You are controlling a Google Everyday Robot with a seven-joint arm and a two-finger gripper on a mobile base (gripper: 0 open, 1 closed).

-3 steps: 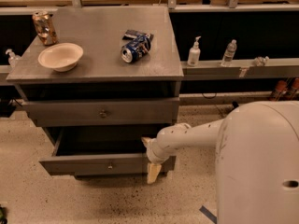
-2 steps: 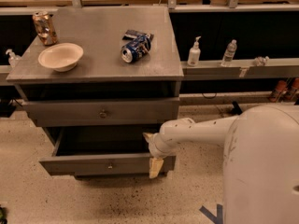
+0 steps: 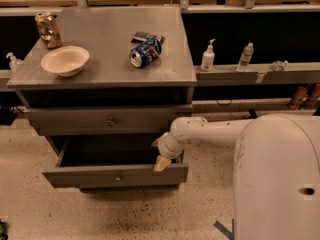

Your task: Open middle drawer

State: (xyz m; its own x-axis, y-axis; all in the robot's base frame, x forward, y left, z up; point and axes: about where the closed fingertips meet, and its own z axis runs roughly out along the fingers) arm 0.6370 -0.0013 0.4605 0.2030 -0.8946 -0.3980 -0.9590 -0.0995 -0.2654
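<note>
My white shell fills the lower right and runs off the edge. It hides the floor behind it and the base of my arm. The inside of the middle drawer is all shadow, so I cannot tell what lies in it. Whatever sits under it is lost in the dark too.

That drawer stands pulled well out of the grey cabinet, below the upper drawer, which is closed. Its small knob sits mid-front. My gripper is at the drawer's right end with its jaws spread. The lower of my tan fingertips rests at the top edge of the front, and the other is above it over the cavity.

On the cabinet top are a pale bowl, an upright can behind it, and a blue can on its side. On a ledge to the right stand a pump bottle and a water bottle. The floor is speckled.

Since 0.7 s ago the drawer has not shifted. My gripper has risen from the face of the front to its top edge.
</note>
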